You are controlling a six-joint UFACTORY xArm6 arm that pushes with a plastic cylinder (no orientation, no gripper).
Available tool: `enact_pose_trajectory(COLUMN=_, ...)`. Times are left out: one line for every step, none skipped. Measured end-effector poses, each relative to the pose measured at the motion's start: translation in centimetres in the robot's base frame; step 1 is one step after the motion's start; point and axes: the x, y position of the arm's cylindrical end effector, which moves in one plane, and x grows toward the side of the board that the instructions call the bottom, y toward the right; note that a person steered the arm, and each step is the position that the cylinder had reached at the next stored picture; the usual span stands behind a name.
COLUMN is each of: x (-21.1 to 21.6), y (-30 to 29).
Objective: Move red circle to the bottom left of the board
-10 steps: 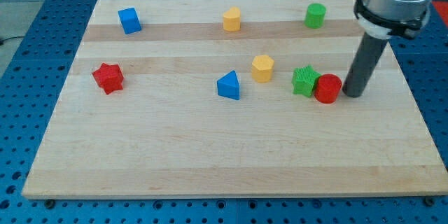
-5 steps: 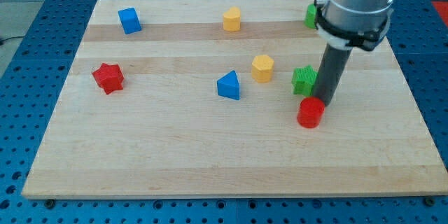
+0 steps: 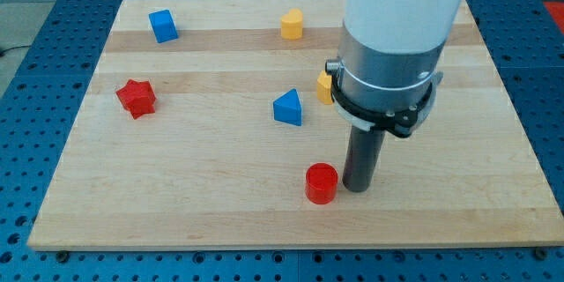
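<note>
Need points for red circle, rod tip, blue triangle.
red circle [image 3: 322, 182], camera view, middle of its visible side and top.
my tip [image 3: 356, 187], camera view, rod's very end, just right of the circle.
blue triangle [image 3: 288, 108], camera view, front face.

Bright even light, soft faint shadows (no glare), sharp focus

one view only, raised at the bench's [image 3: 264, 220] near edge, looking down and across it; the whole board nearly fills the frame.

My arm's a fat white cylinder up top, then a silver-grey band. Black clamp ring under that, and my tip [image 3: 356, 187] ends a plain dark rod.
</note>
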Motion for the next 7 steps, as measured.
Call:
enact_pose_trajectory(x=0.5, y=-6.2)
enact_pose_trajectory(x=0.6, y=-12.6)
enact_pose_trajectory(x=0.7, y=-14.9)
enact_pose_trajectory(x=-0.1, y=-14.6)
enact_pose_trajectory(x=-2.6, y=-14.9)
enact_pose_trajectory(x=-2.5, y=-19.8)
enact_pose_trajectory(x=-2.2, y=-24.3)
